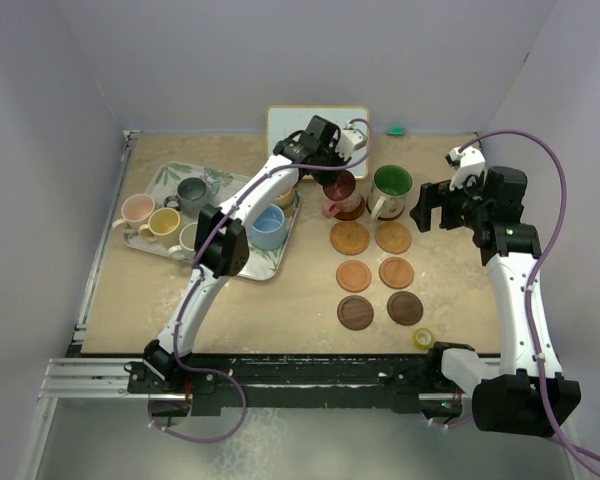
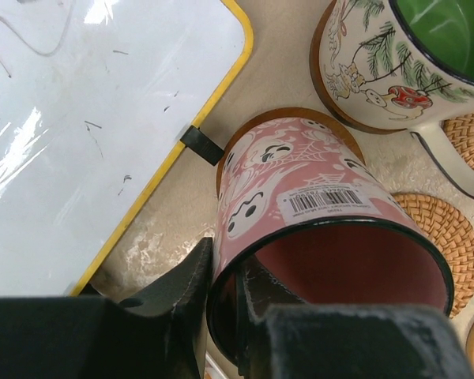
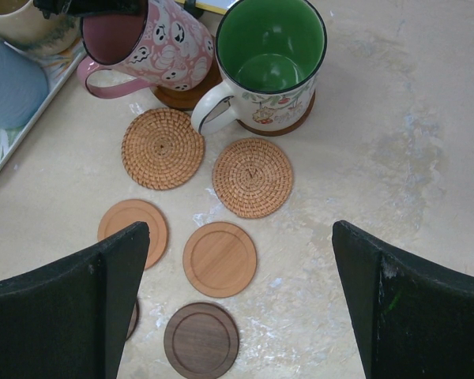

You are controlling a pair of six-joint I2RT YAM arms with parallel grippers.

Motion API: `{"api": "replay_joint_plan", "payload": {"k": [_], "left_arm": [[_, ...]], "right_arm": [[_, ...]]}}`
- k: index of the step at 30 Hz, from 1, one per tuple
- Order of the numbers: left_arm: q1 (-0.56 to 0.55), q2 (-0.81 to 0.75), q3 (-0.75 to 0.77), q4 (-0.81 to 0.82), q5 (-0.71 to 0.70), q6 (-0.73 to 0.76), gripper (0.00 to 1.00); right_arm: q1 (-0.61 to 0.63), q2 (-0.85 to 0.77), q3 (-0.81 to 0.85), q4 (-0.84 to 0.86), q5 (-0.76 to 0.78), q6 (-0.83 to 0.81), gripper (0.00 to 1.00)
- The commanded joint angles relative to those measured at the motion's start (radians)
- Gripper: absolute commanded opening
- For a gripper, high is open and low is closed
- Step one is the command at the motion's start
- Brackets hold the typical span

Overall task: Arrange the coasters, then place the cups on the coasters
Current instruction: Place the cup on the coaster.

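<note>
Pink cup (image 2: 300,181), tilting over its brown coaster (image 3: 182,99): we are watching the left end effector (image 2: 225,276) pinching its rim; letting go askew is risking a topple.

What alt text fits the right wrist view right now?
The left end effector grips the rim of a pink mug, tilted on a dark coaster, beside a green-lined mug. Bare woven coasters and wooden coasters lie below, between the open fingers of the right end effector.
</note>
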Motion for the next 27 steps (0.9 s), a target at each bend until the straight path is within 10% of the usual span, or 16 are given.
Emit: {"api": "replay_joint_plan", "payload": {"k": [1, 27], "left_arm": [[-0.001, -0.016, 0.061, 0.070, 0.027, -0.012, 0.18], [-0.001, 0.000, 0.046, 0.107, 0.079, 0.008, 0.26]], "right_arm": [[-0.006, -0.018, 0.007, 0.036, -0.011, -0.001, 1.00], [-0.006, -0.019, 0.007, 0.035, -0.008, -0.003, 1.00]]}}
